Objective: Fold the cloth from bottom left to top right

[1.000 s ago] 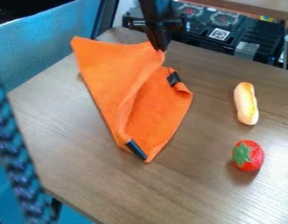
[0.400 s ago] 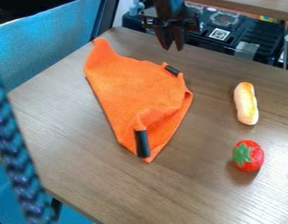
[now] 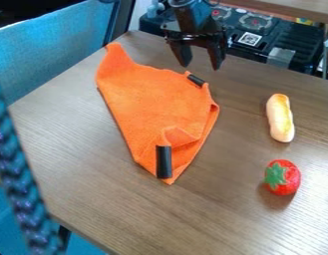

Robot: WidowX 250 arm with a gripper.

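Observation:
The gripper (image 3: 200, 65) hangs at the top of the view with its two fingers spread apart and nothing between them. Just below and left of it lies the orange cloth (image 3: 149, 102), not touching it. The cloth is an uneven, partly folded shape: one corner points to the upper left, another to the bottom. A black tag shows near its top right edge, and a larger black tag stands out near the bottom corner, beside a small raised crease.
On the right of the wooden table (image 3: 86, 174) lie a bread-like toy (image 3: 280, 118) and a red toy strawberry (image 3: 282, 177). A blue braided strand (image 3: 20, 199) crosses the left edge. Toy stove burners (image 3: 254, 21) stand behind the table.
The gripper has let go of the cloth, opened wide and moved slightly right. The released cloth has dropped and spread, its upper left corner shifting right and the bottom tag turning more upright.

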